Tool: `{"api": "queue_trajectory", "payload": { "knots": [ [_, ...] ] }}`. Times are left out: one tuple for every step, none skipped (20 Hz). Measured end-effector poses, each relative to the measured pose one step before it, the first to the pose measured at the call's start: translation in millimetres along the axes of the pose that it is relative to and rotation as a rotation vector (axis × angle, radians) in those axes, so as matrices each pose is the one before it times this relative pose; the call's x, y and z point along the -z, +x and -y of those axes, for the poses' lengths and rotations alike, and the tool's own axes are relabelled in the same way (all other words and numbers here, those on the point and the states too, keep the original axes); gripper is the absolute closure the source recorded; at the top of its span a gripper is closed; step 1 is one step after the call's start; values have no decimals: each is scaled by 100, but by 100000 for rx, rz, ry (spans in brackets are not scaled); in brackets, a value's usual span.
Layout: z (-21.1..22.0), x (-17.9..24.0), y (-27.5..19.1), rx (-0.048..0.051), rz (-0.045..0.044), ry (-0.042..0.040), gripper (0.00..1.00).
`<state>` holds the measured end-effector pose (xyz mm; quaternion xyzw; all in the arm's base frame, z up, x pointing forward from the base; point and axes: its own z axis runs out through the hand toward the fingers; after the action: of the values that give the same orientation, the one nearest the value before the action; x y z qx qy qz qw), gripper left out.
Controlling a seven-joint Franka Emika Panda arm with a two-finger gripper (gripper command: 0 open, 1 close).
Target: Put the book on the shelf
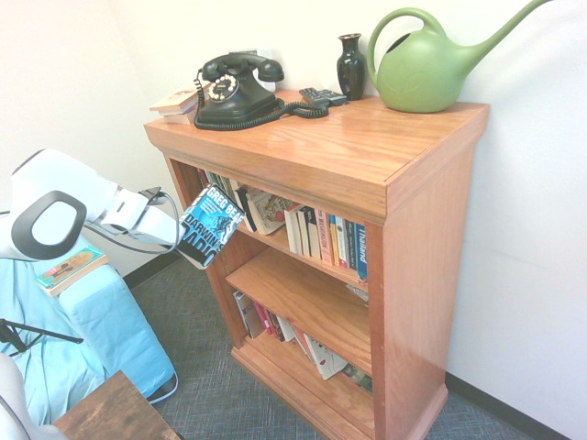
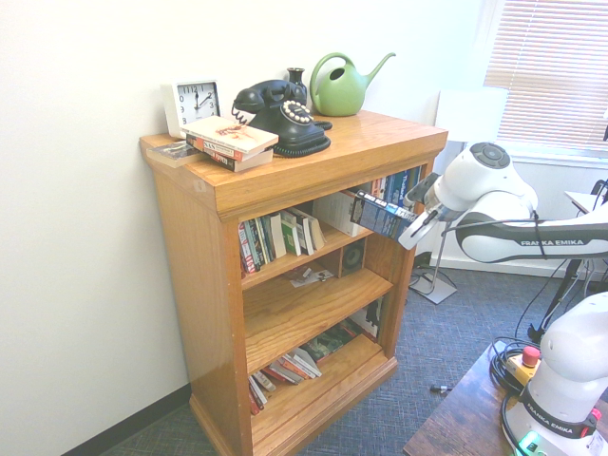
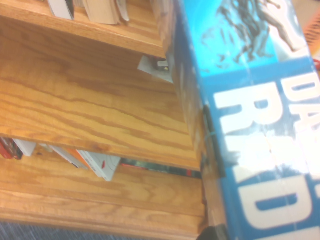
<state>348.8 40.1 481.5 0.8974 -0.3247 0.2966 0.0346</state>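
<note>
- I have the gripper (image 2: 410,218) pinching the paperback (image 1: 209,225), its fingers closed on the thick book near one end; the blue cover and big white lettering show.
- The book hangs tilted in the air just in front of the bookcase (image 1: 426,275), by the front post at the end nearer the arm, level with the upper compartment. It isn't resting on any board.
- I judge the step in hand to be lining up for insertion. The middle board (image 1: 303,302) looks the roomiest choice, though the task doesn't name a level.
- I want to lower the book and shift it along past the post before pushing in; going straight ahead from here could catch a corner on the wood.
- I should level the book first, so its leading edge clears both the board above and the lip below.
- I'd go in slowly, keeping away from the row of upright books (image 2: 275,237) above and the leaning books (image 2: 285,370) on the bottom.
- I'd open only once the board bears its weight, then back straight out so the book doesn't tip or get dragged.
</note>
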Motion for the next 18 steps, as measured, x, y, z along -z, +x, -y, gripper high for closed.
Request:
{"api": "queue_trajectory", "payload": {
  "knots": [
    [171, -1031, 109, 169, 588, 522, 100],
    [176, -954, 43, 143, 530, 555, 100],
    [199, -916, 10, 22, 343, 750, 100],
    [186, -803, -12, 9, 70, 682, 100],
    [156, -838, -19, 116, -11, 548, 100],
    [140, -818, -29, 46, -252, 623, 100],
    [124, -765, -53, 91, -192, 661, 100],
    [91, -819, -58, 56, -171, 719, 100],
    [85, -832, -106, 104, -292, 619, 100],
    [65, -739, -81, -5, -208, 211, 100],
    [217, -571, 17, -73, 21, 200, 100],
    [334, -423, 49, -214, -192, 261, 100],
    [364, -290, 118, -395, -298, 213, 100],
    [406, -255, 138, -464, -242, 89, 100],
    [483, -138, 247, -859, -375, 337, 100],
    [532, -56, 340, -1186, -378, 390, 100],
    [563, -10, 374, -1099, -431, 520, 100],
    [556, -40, 337, -931, -261, 585, 100]
  ]
}}
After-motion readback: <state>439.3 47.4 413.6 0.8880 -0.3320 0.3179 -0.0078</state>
